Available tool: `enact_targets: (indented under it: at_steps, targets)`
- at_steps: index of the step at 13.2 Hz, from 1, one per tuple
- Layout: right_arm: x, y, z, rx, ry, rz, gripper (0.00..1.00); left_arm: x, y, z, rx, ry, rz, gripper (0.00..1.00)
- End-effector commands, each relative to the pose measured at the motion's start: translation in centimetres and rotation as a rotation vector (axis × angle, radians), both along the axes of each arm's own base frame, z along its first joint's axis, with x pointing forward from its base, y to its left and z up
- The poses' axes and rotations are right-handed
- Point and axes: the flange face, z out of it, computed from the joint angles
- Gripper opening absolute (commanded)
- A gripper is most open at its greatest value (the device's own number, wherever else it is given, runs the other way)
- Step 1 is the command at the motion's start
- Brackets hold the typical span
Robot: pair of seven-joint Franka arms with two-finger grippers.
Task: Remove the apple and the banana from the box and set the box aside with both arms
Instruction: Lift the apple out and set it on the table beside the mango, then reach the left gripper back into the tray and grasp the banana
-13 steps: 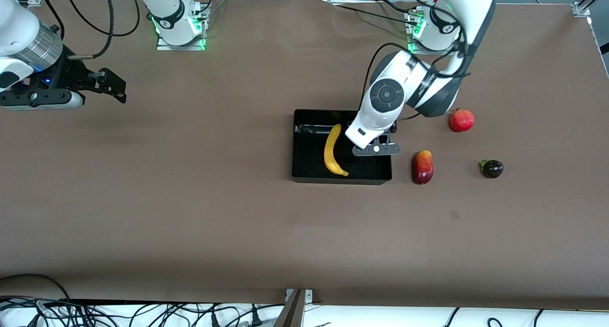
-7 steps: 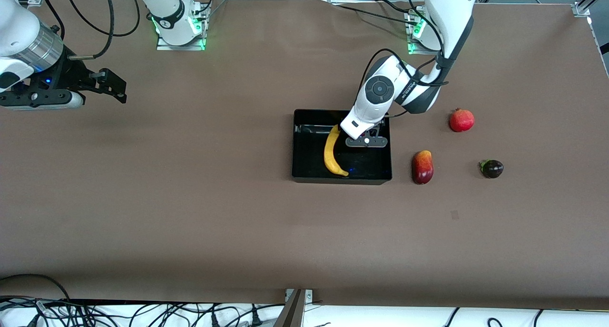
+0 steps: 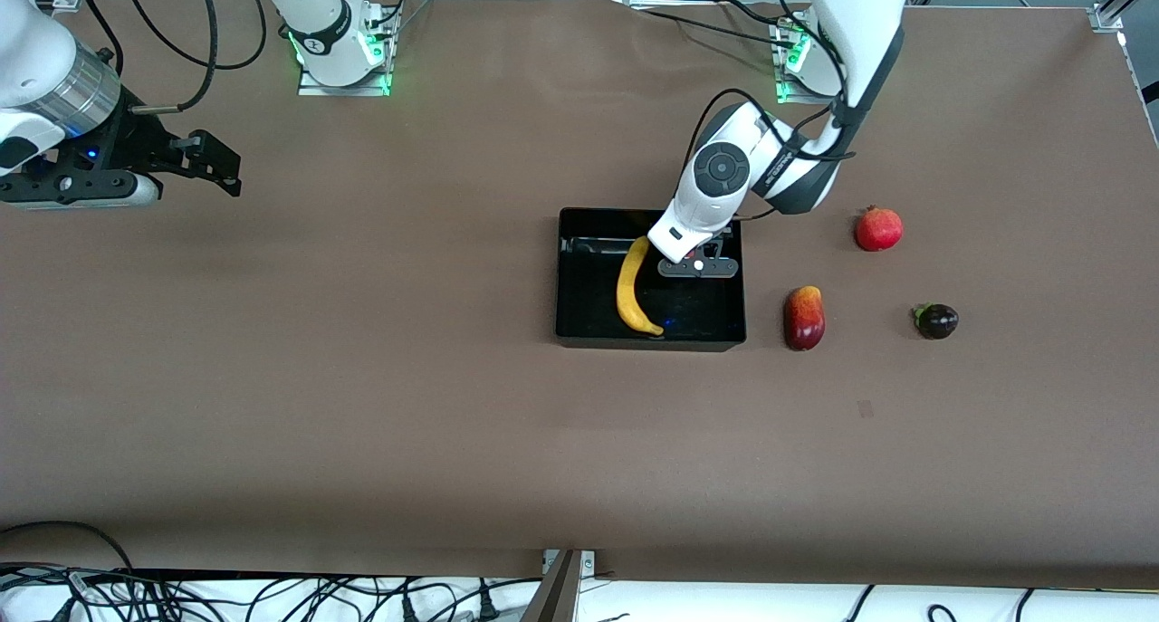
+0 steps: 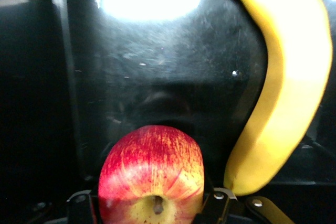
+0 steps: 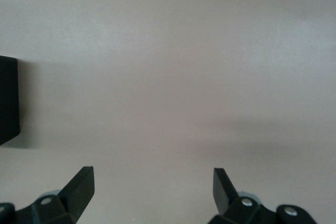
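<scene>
The black tray lies mid-table with the yellow banana in it. My left gripper is low inside the tray beside the banana, toward the left arm's end. It is shut on the red-yellow apple, which the hand hides in the front view. In the left wrist view the gripper holds the apple just over the glossy tray floor, with the banana alongside. My right gripper is open and empty and waits over bare table at the right arm's end; its view shows only table.
The red-yellow mango lies on the table just outside the tray toward the left arm's end. The red pomegranate and the dark purple fruit lie farther that way. A black corner shows at the right wrist view's edge.
My left gripper came down into the tray open and has just closed on the apple. The right arm has not moved.
</scene>
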Motion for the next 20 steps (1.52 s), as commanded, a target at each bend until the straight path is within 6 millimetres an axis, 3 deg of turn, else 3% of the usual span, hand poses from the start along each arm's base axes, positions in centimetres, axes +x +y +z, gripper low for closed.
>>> enact_targets:
  at_steps: [1,3,5,7,10,12,13,14,15,16,18,20]
  targets:
    - [0.2,0.3,0.5,0.003,-0.006,0.005,1.0,2.5,2.1,8.5,0.039,0.058,-0.022,0.07]
    - [0.2,0.2,0.5,0.001,-0.006,0.005,1.0,4.0,6.6,10.6,0.046,0.119,-0.126,0.1]
    - [0.3,0.2,0.5,0.003,-0.008,0.005,1.0,4.1,12.2,8.5,0.054,0.237,-0.221,0.16]
    - [0.3,0.2,0.6,0.005,-0.01,0.002,1.0,2.7,15.6,4.9,0.041,0.32,-0.289,0.15]
    - [0.4,0.3,0.6,0.005,-0.021,0.002,1.0,0.1,16.9,-0.7,0.036,0.314,-0.295,0.1]
    - [0.4,0.0,0.6,0.005,-0.018,-0.001,1.0,-0.7,17.4,-4.1,0.058,0.242,-0.344,0.12]
    - [0.5,-0.1,0.3,0.004,-0.011,-0.004,1.0,-0.9,17.4,-5.2,0.05,0.22,-0.346,0.15]
    - [0.6,-0.1,0.3,0.004,-0.012,-0.004,1.0,-0.9,17.5,-5.3,0.049,0.212,-0.343,0.35]
    - [0.5,0.1,0.4,0.005,-0.017,-0.001,1.0,-0.8,17.5,-5.0,0.049,0.209,-0.341,0.8]
    - [0.5,0.3,0.5,0.005,-0.017,0.002,1.0,-0.5,17.4,-4.1,0.052,0.2,-0.336,1.0]
    - [0.4,0.5,0.6,0.007,-0.019,0.003,1.0,1.7,16.2,0.9,0.061,0.19,-0.284,1.0]
    - [0.5,0.3,0.5,0.006,-0.018,0.0,1.0,5.1,12.4,7.5,0.081,0.179,-0.181,1.0]
